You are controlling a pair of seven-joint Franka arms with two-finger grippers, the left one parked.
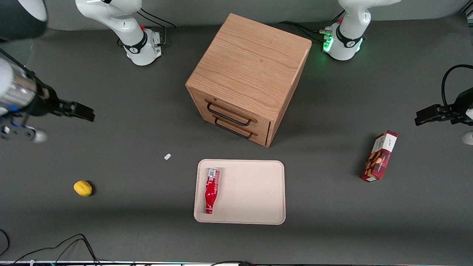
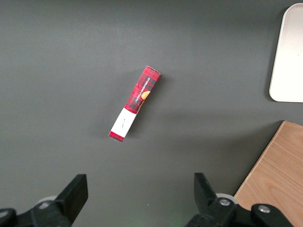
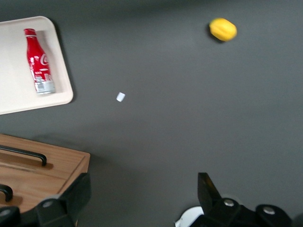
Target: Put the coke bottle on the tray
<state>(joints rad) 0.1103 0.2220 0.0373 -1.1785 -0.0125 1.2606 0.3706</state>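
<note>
Coke bottle (image 1: 211, 191) is lying flat on the tray (image 1: 255, 192), right along the tray's edge on the working arm's side, with its capped neck pointing toward the front camera and the silvery base end pointing at the cabinet (image 1: 248, 77). Nothing is touching it. The wrist cam shows the same thing: bottle (image 3: 39, 61) on its side, close to the tray rim (image 3: 64, 90).

The tool (image 1: 82, 111) is well off from the tray, hanging up over bare worktop (image 1: 147, 207) toward the working arm's end, and its fingers (image 3: 75, 194) are spread wide with nothing between them.

Other stuff around: a wooden cabinet with two dark drawer handles sits just past the tray, farther from the front camera. A little yellow lemon (image 1: 82, 188) is out on the worktop at the working arm's end, and there's a tiny white scrap (image 1: 167, 156) between it and the tray. A red snack box (image 1: 379, 156) lies toward the parked arm's end, well apart from the tray.
</note>
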